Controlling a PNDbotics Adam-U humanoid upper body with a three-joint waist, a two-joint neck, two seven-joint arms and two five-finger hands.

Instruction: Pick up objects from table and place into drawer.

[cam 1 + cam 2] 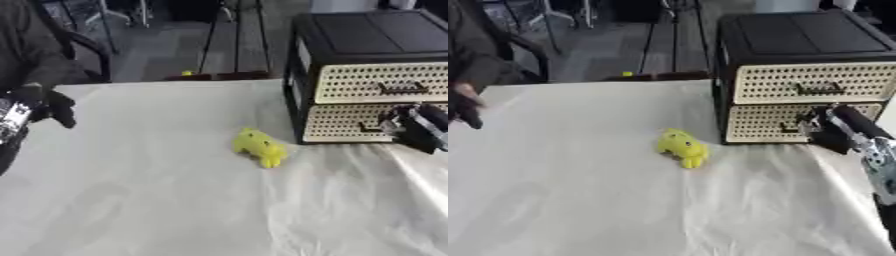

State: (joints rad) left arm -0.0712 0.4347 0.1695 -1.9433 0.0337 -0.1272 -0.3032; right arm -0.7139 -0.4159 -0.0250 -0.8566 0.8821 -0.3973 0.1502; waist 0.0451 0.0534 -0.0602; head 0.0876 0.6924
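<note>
Right hand (826, 129) well right of toy (682, 146)

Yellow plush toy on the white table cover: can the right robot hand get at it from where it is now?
Probably yes. The yellow plush toy lies alone on the white table cover, nothing around it. The right robot hand is at the lower perforated drawer of the black cabinet, with open cloth between.
</note>
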